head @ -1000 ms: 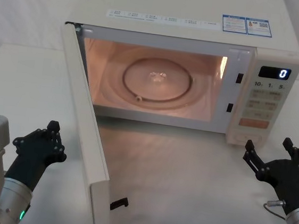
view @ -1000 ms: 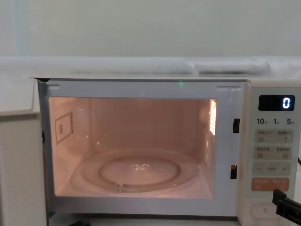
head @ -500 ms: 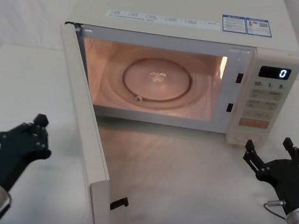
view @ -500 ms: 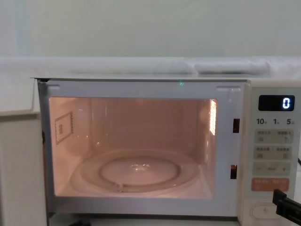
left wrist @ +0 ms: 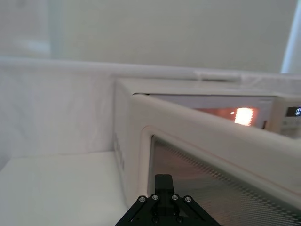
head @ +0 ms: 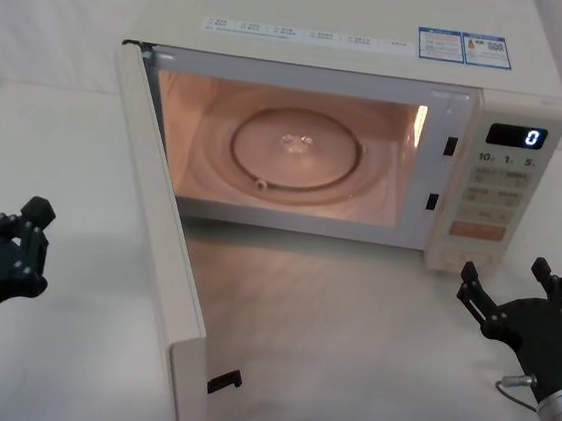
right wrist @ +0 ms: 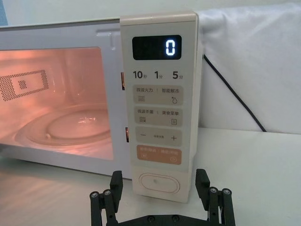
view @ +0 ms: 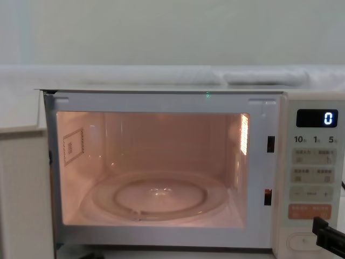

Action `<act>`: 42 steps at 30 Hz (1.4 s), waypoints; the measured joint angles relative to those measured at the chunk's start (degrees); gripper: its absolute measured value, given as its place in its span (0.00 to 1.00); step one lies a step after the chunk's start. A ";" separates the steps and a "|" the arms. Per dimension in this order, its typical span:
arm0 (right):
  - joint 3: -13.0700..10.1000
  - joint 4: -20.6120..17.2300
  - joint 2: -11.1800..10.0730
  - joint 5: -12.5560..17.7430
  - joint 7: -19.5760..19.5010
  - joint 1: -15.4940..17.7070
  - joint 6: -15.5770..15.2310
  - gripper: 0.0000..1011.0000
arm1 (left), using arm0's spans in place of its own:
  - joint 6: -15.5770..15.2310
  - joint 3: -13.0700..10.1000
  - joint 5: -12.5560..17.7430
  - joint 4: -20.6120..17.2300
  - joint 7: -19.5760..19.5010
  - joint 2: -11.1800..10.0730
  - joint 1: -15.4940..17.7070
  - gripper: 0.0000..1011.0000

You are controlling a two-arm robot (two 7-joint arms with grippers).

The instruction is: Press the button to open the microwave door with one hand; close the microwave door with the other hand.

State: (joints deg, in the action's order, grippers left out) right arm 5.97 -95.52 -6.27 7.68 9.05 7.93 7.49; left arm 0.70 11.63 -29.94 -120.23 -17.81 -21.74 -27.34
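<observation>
The cream microwave (head: 378,50) stands lit inside, its display showing "0". The microwave door (head: 160,258) is swung wide open toward me on its left hinge. Its outer face and window (left wrist: 211,188) show in the left wrist view. My left gripper (head: 31,219) is low at the far left, apart from the door's outer side, fingers together (left wrist: 163,181). My right gripper (head: 510,280) hovers open just in front of the control panel, level with the wide cream button (right wrist: 160,182). It does not touch the button (head: 474,259).
A glass turntable (head: 295,150) lies in the cavity. Two black latch hooks (head: 222,405) stick out of the door's free edge near me. A black cable (right wrist: 235,94) runs behind the microwave on the right. White tabletop (head: 367,350) spreads in front.
My left arm has moved to the left, away from the door. The door, the microwave and my right gripper have not moved.
</observation>
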 joint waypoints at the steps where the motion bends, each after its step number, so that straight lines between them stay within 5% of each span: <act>1: 0.00 0.00 0.00 0.00 0.00 0.00 0.00 0.99 | 0.11 0.17 -0.41 -0.18 -0.43 -0.31 -0.15 0.00; 7: 0.00 0.00 0.00 0.00 0.00 0.00 0.00 0.99 | 0.59 0.42 -2.73 -1.34 -3.30 -2.62 -0.52 0.00; 21: 0.00 0.00 0.00 0.00 0.00 0.00 0.00 0.99 | 0.99 -3.31 -3.26 -1.28 -5.28 -7.03 2.44 0.00; 42: -0.01 0.00 0.00 0.00 0.00 0.00 0.00 0.99 | -0.66 -11.39 -5.53 2.77 -4.03 -8.56 10.61 0.00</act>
State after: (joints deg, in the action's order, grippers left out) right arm 5.97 -95.52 -6.27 7.68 9.05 7.93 7.49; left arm 0.05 0.24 -35.47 -117.46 -21.84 -30.30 -16.73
